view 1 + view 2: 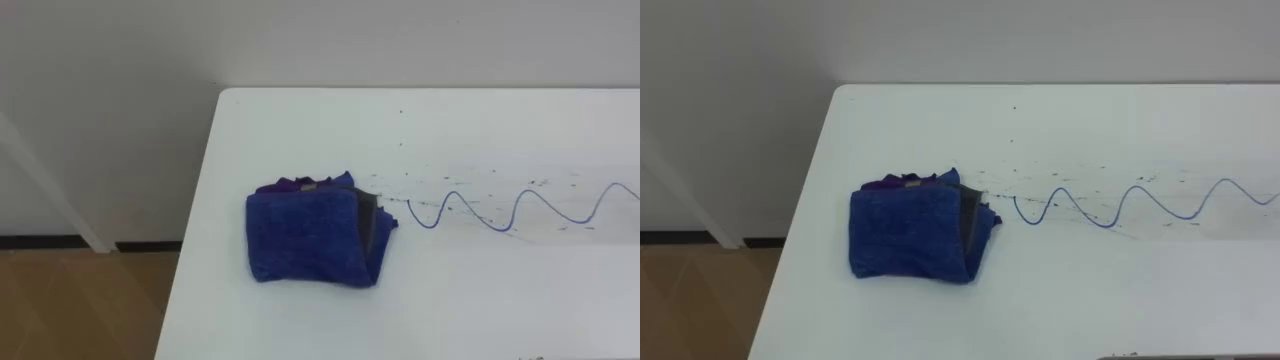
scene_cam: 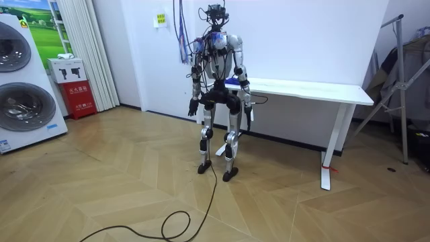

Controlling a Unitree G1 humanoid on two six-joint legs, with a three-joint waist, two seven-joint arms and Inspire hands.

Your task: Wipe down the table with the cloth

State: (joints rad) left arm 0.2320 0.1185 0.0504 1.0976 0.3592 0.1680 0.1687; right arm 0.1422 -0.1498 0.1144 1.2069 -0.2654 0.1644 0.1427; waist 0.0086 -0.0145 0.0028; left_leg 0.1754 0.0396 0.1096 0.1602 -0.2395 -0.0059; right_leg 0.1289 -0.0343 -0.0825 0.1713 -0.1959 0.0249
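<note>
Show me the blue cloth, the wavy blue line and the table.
blue cloth point(image 1: 305, 238): left eye view, middle of top fold.
wavy blue line point(image 1: 530, 190): left eye view, a crest.
table point(image 1: 300, 130): left eye view, bare far corner.

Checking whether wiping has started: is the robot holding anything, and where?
Nothing visible: the blue cloth lies free on the table, while the left hand and right hand hang at the robot's sides.

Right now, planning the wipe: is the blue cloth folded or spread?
Folded: the blue cloth lies compact, layers showing at its right edge.

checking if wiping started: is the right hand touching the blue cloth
Apart. Room view: right hand hangs below the tabletop; eye views show cloth untouched.
</note>
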